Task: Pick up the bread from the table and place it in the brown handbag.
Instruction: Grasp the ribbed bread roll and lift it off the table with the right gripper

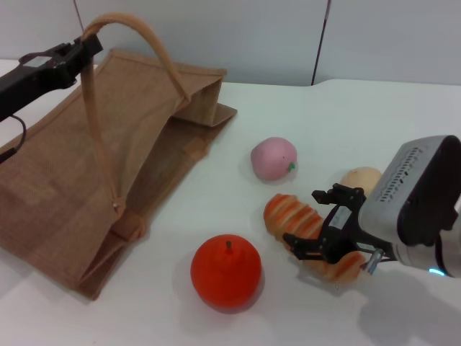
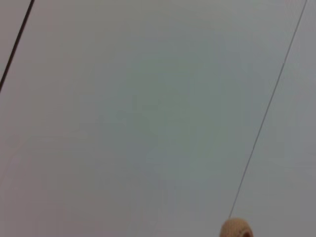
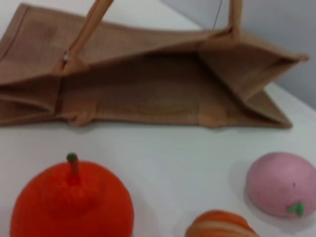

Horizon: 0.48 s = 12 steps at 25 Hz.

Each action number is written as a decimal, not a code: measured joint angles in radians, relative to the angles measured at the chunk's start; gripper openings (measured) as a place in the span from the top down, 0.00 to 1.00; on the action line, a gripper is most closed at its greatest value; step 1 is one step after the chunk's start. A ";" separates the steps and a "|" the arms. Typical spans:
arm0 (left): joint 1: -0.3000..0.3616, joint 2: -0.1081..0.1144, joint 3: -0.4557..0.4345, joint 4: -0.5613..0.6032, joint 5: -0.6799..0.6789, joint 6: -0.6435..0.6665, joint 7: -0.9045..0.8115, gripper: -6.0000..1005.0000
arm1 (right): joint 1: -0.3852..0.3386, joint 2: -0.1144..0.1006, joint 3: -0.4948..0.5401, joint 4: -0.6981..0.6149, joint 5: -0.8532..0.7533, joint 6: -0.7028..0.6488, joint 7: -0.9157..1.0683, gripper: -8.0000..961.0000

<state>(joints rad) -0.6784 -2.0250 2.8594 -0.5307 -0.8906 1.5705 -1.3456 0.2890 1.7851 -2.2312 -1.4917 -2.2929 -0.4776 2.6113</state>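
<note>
The bread [image 1: 310, 231] lies on the table [image 1: 403, 115] at lower right of the head view, its long axis running from upper left down to lower right. The right hand [image 1: 325, 234] straddles its lower-right half, fingers spread open across it. The left hand [image 1: 81, 49], upper left, grips a handle [image 1: 97, 144] of the brown handbag [image 1: 65, 166], holding its mouth open toward the bread.

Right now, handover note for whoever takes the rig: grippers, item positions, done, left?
Left gripper: shut on the upper handle of the brown handbag, holding its mouth open.
Right gripper: open, fingers straddling the bread.
Bread lies on the table, between the orange fruit and the pale lump; pink fruit behind it.
Done: bag opened, bread approached.
Left: grasp, lift, place in the bag.
</note>
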 joint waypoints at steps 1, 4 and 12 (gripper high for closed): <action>0.000 0.000 0.000 0.000 0.000 0.000 0.000 0.85 | -0.008 0.025 0.040 0.007 0.000 -0.043 -0.035 0.07; 0.000 0.000 -0.001 0.000 -0.001 0.000 0.000 0.84 | -0.021 0.069 0.112 0.021 -0.001 -0.133 -0.100 0.07; 0.000 0.000 -0.002 0.001 -0.001 0.000 0.000 0.84 | 0.001 0.089 0.147 0.083 -0.001 -0.201 -0.110 0.07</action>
<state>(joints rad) -0.6779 -2.0248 2.8573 -0.5299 -0.8913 1.5703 -1.3452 0.2900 1.8742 -2.0842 -1.4088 -2.2937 -0.6790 2.5013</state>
